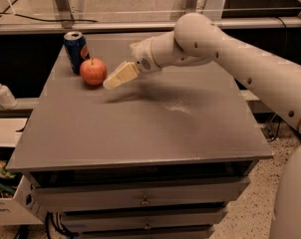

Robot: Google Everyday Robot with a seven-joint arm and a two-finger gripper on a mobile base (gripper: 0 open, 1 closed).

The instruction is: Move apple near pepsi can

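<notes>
The apple [93, 71] sits on the grey table [140, 128] just beside the blue pepsi can [75, 50], its round logo partly showing. The gripper [115, 78] hovers just right of the apple, fully open.

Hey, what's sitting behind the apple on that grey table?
The pepsi can stands upright just behind the apple. The apple hides the can's lower right edge, so contact is unclear. The gripper hovers at the apple's right side.
</notes>
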